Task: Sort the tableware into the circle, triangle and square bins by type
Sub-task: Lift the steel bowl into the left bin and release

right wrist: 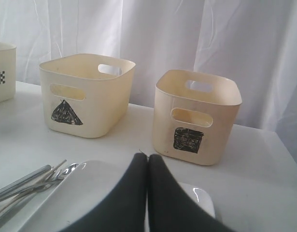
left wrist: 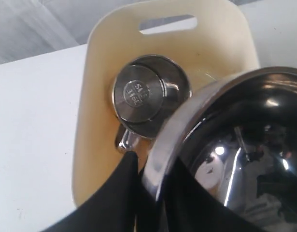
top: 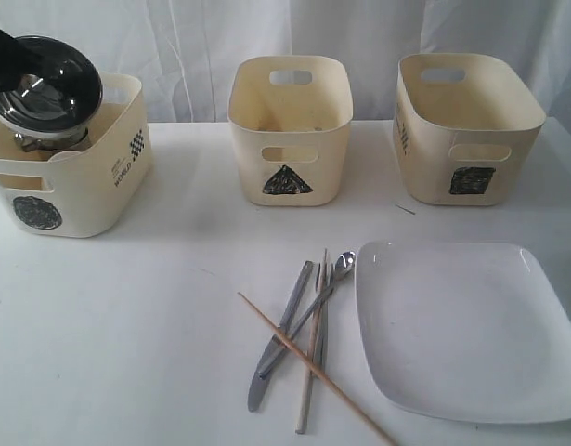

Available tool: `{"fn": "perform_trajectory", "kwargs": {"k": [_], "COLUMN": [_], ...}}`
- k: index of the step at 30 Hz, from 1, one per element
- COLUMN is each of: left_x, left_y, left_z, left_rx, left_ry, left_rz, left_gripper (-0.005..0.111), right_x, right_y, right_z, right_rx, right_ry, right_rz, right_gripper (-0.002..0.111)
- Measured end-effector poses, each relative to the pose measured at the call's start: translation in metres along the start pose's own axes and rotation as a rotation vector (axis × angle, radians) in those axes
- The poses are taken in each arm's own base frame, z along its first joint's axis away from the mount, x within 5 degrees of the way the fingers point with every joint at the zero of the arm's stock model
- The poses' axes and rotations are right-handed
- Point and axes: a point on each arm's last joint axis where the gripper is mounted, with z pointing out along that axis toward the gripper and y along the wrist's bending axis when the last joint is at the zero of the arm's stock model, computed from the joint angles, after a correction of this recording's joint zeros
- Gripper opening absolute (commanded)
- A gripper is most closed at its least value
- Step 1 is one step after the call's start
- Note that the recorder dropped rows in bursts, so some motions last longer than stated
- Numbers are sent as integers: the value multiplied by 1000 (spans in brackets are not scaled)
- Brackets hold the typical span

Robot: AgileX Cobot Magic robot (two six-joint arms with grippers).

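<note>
- Bench (top: 127, 325) white; pale curtain (top: 211, 37) behind its far edge.
- Left claw (left wrist: 150, 162) grips steel bowl (left wrist: 245, 145) by the rim over circle bin (top: 71, 186), far-left corner.
- Right claw (right wrist: 147, 157) pinched together, empty.

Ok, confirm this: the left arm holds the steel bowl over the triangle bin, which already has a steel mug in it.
Wrong bin. The left arm holds the steel bowl over the circle bin, not the triangle bin; the exterior view shows it. That bin does already have a steel mug in it.
</note>
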Motion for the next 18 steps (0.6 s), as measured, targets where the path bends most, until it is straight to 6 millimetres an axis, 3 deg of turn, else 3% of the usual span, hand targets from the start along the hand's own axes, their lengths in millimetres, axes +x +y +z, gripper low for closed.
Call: {"fn": "perform_trajectory", "kwargs": {"k": [8, 10, 15, 18], "left_x": [14, 16, 22, 22], "left_y": [21, 20, 15, 13], "left_z": [47, 56, 72, 73], "left_rx": [-28, -23, 14, 37], "left_ry": [16, 21, 44, 38], "left_rz": [-59, -64, -118, -149], "left_gripper": [1, 9, 43, 52], "right_x": [0, 0, 0, 0], "right_y": [0, 0, 0, 0], "right_z": [0, 0, 0, 0], "right_rx": [0, 0, 0, 0], "right_ry": [0, 0, 0, 0], "right_rz": [0, 0, 0, 2], "right_gripper": [0, 0, 0, 0]}}
